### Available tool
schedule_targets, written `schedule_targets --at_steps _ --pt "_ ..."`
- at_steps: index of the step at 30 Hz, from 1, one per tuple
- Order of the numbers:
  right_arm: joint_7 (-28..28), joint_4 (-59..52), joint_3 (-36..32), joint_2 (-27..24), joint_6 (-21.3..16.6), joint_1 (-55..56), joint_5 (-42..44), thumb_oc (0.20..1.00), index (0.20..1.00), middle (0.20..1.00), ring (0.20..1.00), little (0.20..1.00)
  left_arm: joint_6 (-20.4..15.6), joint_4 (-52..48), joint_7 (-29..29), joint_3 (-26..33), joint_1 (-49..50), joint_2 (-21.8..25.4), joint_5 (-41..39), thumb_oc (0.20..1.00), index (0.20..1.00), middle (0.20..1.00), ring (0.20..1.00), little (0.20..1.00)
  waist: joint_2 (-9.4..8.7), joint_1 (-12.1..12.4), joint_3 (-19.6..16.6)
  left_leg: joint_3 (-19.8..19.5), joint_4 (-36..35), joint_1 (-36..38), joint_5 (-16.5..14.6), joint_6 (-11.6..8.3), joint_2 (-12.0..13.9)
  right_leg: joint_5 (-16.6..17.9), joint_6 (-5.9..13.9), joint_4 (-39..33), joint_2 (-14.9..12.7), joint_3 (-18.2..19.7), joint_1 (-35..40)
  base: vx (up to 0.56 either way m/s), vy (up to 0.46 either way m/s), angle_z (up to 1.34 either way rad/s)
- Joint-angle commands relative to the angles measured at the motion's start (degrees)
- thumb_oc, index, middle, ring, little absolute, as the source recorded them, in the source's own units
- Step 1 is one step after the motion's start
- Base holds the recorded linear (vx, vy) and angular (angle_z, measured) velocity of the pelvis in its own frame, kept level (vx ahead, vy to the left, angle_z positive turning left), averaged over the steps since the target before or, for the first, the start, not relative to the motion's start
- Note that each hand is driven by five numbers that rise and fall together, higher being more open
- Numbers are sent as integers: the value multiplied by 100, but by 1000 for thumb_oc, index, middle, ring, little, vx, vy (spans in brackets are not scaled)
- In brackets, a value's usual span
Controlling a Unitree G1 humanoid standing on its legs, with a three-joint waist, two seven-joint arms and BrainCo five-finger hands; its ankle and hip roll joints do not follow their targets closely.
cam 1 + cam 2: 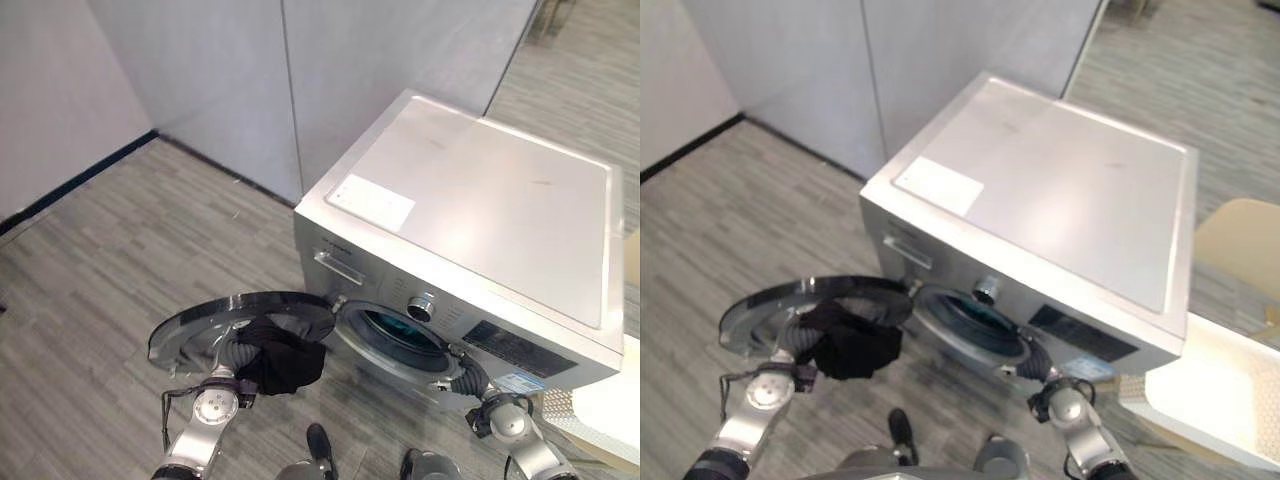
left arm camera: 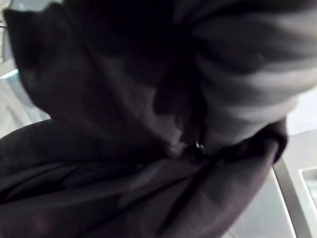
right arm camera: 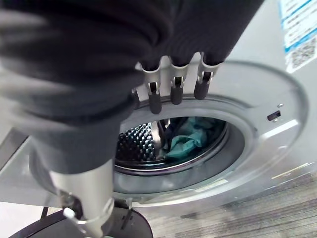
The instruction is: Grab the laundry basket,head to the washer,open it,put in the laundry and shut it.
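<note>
Left eye view: you see the washer [image 1: 470,210], silver, standing on a grey floor [image 1: 110,260] by a grey wall [image 1: 300,70].
Door: the round door [image 1: 235,325] is swung wide open, off to the robot's left of the round opening [image 1: 395,338].
Black cloth: a dark piece of laundry [image 1: 280,362] hangs at the left hand [image 1: 238,358], just under the edge of the open door.
Right hand: it [image 1: 468,378] sits low at the front of the washer, just beside the opening on the robot's right.
Basket: a pale basket [image 1: 600,415] stands on a tan piece of furniture to the right of the washer.

Right eye view: you see the same things, with more of the pale basket [image 1: 1210,390].
Cloth here: the black cloth [image 1: 850,345] bunches at the left hand, apart from the opening.

Left wrist view: you look straight into dark folds of the cloth [image 2: 99,148], pressed against the ribbed hand cover.
Left fingers: they are hidden in the cloth, so you cannot tell how they are set.

Right wrist view: the right hand's fingers [image 3: 173,89] hang down loose and straight, holding nothing.
Drum: past them you see the round opening [image 3: 178,148] and a teal cloth [image 3: 185,141] lying inside the drum.
</note>
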Motion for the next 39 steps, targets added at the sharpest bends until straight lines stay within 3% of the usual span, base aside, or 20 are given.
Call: schedule_targets --at_steps 1,2,6,7,8,10,11,12,13,14,17,18,22,25,26,30,31,36,37,39 --pt "-137 -17 -189 -259 -132 -382 -205 1000 1000 1000 1000 1000 -321 -430 3 186 140 7 59 200 200 200 200 200 -93 290 -78 -338 329 161 -398 -340 415 593 57 -633 211 -618 164 18 -74 -162" --pt "-160 -29 -231 -286 -115 -304 -187 1000 1000 1000 1000 1000 -306 -455 -67 121 168 -9 84 200 200 200 200 200 -164 146 -70 -250 492 165 -468 -320 382 611 62 -1015 456 -244 193 16 -82 -140" --pt "-182 -5 -291 -372 -85 -200 -123 1000 1000 1000 1000 1000 -326 -538 -145 70 188 -40 115 200 200 200 200 200 -190 45 -1 -84 1062 46 -687 -393 487 715 -25 -1405 629 97 276 11 -96 -15" --pt "-233 -9 -285 -445 -97 -202 -74 1000 1000 1000 1000 1000 -339 -558 -136 37 171 -70 56 200 200 200 200 200 -203 83 78 -329 1615 -148 -727 -458 637 690 -117 -1499 725 294 309 -16 -74 -44" --pt "-235 -7 -286 -446 -98 -207 -72 1000 1000 1000 1000 1000 -341 -555 -135 35 165 -71 54 200 200 200 200 200 -195 88 85 -332 1663 -167 -748 -469 659 688 -126 -1503 739 296 312 -46 -28 -60" --pt "-289 49 -235 -522 -83 -304 -70 1000 1000 1000 1000 1000 -351 -543 -67 -45 67 -146 -33 200 200 200 200 200 -170 250 206 -1121 1717 -415 -584 -485 527 779 -197 -1587 806 457 257 -148 54 -119" --pt "-303 55 -248 -529 -84 -306 -56 1000 1000 1000 1000 1000 -353 -549 -58 -82 44 -180 -49 200 200 200 200 200 -175 263 207 -1371 1612 -439 -663 -473 460 805 -180 -1626 804 549 267 -72 142 -106" --pt "-371 122 -282 -537 -102 -312 -7 1000 1000 1000 1000 1000 -378 -518 0 -154 -22 -251 -107 200 200 200 200 200 -165 295 192 -1893 1340 -500 -615 -532 397 862 -97 -1693 830 851 271 29 110 -42" --pt "-371 122 -285 -537 -102 -314 -7 1000 1000 1000 1000 1000 -380 -515 0 -155 -28 -251 -107 200 200 200 200 200 -170 292 181 -1895 1319 -514 -585 -529 389 879 -97 -1703 824 848 254 42 163 -68" --pt "-435 200 -345 -539 -96 -303 53 1000 1000 1000 1000 1000 -374 -500 48 -230 -126 -281 -169 200 200 200 200 200 -167 274 220 -2169 1251 -653 -464 -577 394 899 -62 -1687 802 990 236 11 72 -81" --pt "-420 178 -447 -533 -99 -193 78 1000 1000 1000 1000 1000 -363 -501 -15 -295 -173 -326 -199 200 200 200 200 200 -68 162 187 -2151 949 -475 -489 -538 437 866 -15 -1640 819 1125 191 -9 150 -48" --pt "-450 224 -466 -533 -82 -223 93 1000 1000 1000 1000 1000 -348 -507 -23 -394 -274 -328 -246 200 200 200 200 200 -33 47 273 -2023 949 -459 -491 -504 426 880 -6 -1450 768 1251 -39 -61 184 -45" --pt "-519 238 -435 -520 -36 -393 161 1000 1000 1000 1000 1000 -381 -600 -2 -474 -453 -298 -506 200 200 200 200 200 -32 -42 544 -1749 1175 -675 -602 -382 360 918 5 -919 694 1525 -630 -181 168 -52" --pt "-604 248 -356 -488 4 -614 234 1000 1000 1000 1000 1000 -435 -641 87 -502 -672 -342 -780 200 200 200 200 200 -89 -59 844 -1515 1709 -1176 -776 -252 330 936 -19 -415 601 1730 -1256 -277 82 -43" --pt "-680 213 -344 -489 26 -700 281 1000 1000 1000 1000 1000 -451 -622 165 -477 -773 -438 -1035 200 200 200 200 200 -113 -44 950 -1505 2140 -1571 -930 -177 327 870 -62 -111 538 1743 -1613 -213 13 -19" --pt "-835 110 -334 -458 25 -814 405 1000 1000 1000 1000 1000 -514 -615 324 -425 -899 -694 -1697 200 200 200 200 200 -111 -61 1090 -1539 2755 -2221 -1087 -105 330 752 -150 418 481 1710 -2226 -128 -45 -3" --pt "-881 19 -355 -452 55 -824 461 1000 1000 1000 1000 1000 -518 -648 362 -433 -916 -793 -1963 200 200 200 200 200 -96 -63 1152 -1592 3027 -2345 -1325 -115 346 543 -148 706 484 1737 -2360 -66 -78 1" --pt "-1176 -518 -458 -461 61 -957 647 1000 1000 1000 1000 1000 -637 -800 523 -471 -1241 -1226 -3066 200 200 200 200 200 -58 -169 1299 -1684 4464 -3732 -1676 -29 540 175 -355 1883 490 1799 -3666 -138 -84 6" --pt "-1309 -685 -493 -434 -16 -1054 726 1000 1000 1000 1000 1000 -694 -856 635 -495 -1532 -1344 -3298 200 200 200 200 200 -48 -231 1327 -1732 4992 -4280 -1796 -12 600 24 -437 2343 508 1848 -4173 -147 -59 -1" --pt "-1410 -830 -521 -438 -107 -1165 777 1000 1000 1000 1000 1000 -791 -922 798 -470 -1922 -1395 -3377 200 200 200 200 200 -22 -296 1333 -1776 5475 -4869 -1932 31 646 -103 -512 2797 553 1921 -4770 -89 -30 -7"
